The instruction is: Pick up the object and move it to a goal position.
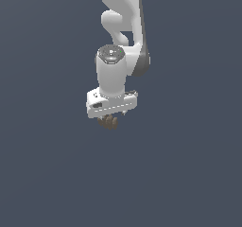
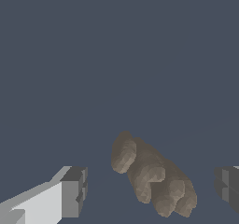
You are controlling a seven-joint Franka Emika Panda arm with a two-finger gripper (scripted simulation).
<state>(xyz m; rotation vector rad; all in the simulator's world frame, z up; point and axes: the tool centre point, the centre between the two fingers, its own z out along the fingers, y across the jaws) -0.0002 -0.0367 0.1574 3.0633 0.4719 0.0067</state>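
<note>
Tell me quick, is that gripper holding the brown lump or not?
Gripper: open, holding nothing; the brown lump sits between its fingers, touching neither.

Exterior view looks down from afar, seemingly; wrist view close; both share the object (image 1: 108, 122) (image 2: 151, 176).

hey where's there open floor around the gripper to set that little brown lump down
Bare grey surface lies all around the gripper in the exterior view, to both sides and below. The only crowded spot is directly under it, where the brown lumpy object sits between the open fingers, touching neither.
</note>
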